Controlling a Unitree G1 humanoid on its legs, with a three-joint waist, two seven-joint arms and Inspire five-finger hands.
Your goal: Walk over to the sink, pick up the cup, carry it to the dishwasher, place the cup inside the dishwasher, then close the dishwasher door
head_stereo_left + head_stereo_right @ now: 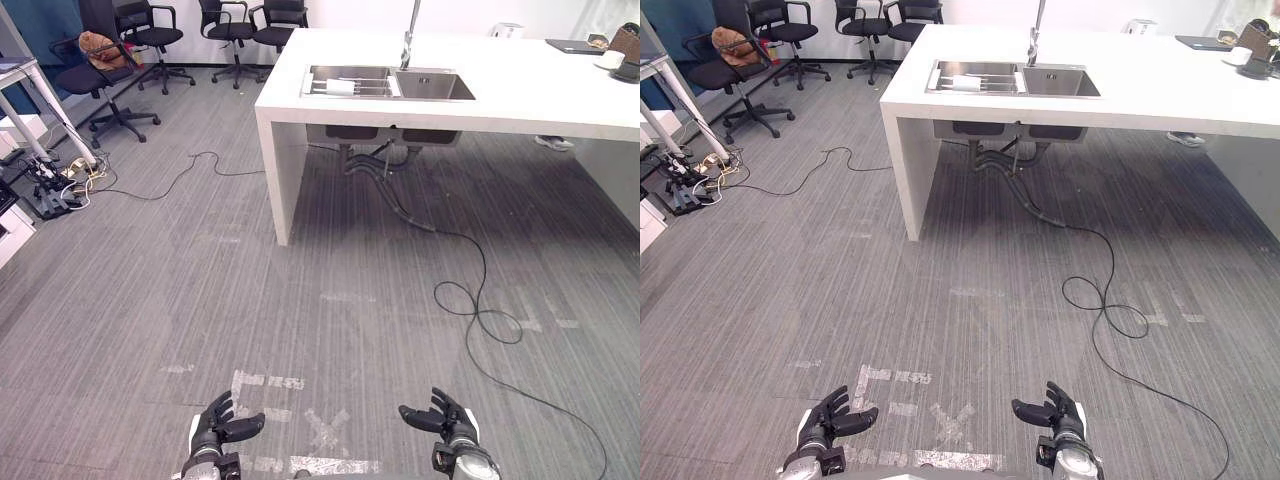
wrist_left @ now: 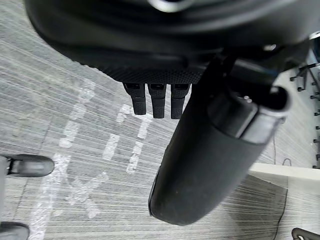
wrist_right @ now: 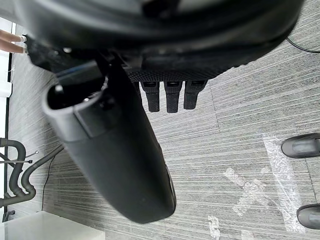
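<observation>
I'm standing well short of the counter [image 1: 520,95], and the trouble I'm expecting is in the approach. If I'm drifting left while walking, I'm clipping its near-left corner instead of arriving square to the sink [image 1: 437,86]. I'm taking the white thing lying on its side in the sink's left basin for the cup [image 1: 342,88]. It's looking awkward to grip, and the faucet [image 1: 408,45] just right of it is crowding any reach from above. Both hands are hanging low at the near edge, left hand [image 1: 218,428] and right hand [image 1: 447,420], fingers apart and relaxed, thumbs pointing inward, holding nothing.
</observation>
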